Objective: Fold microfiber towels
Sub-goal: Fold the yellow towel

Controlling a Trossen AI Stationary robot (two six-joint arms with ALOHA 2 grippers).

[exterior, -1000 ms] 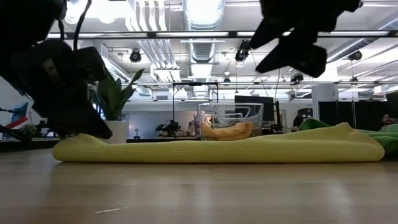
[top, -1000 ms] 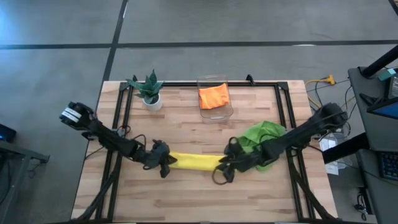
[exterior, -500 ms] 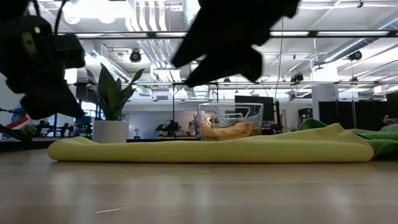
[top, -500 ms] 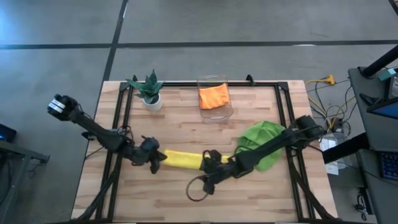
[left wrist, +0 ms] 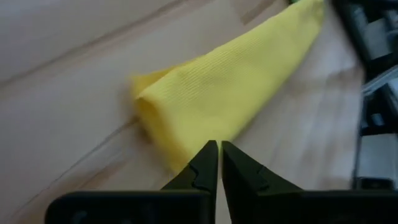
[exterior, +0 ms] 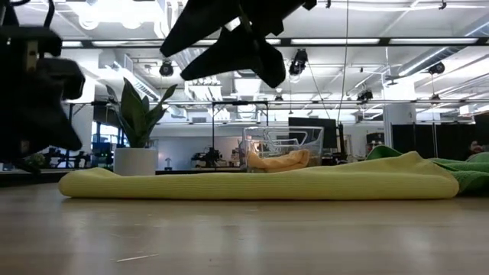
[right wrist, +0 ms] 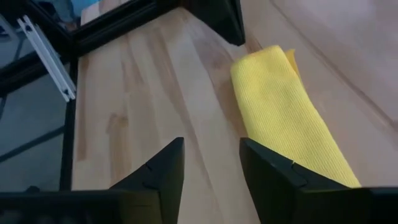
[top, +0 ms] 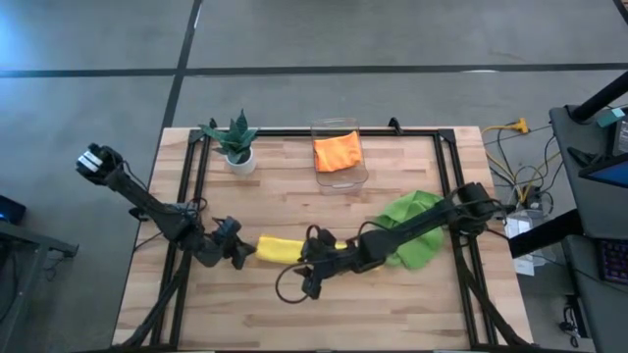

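Writing: none legible | Left end effector (top: pixel 238 253): closed, empty, backed off yellow towel (top: pixel 280 249) | Right end effector (top: pixel 312 277): open, shifted left over towel's middle

The yellow towel (top: pixel 278 249) lies folded into a long narrow strip across the near middle of the table, flat, its left end rounded into a soft fold. At its right end the lime green towel sits in a crumpled heap. The orange towel (top: pixel 337 151) rests folded at the far middle of the table.
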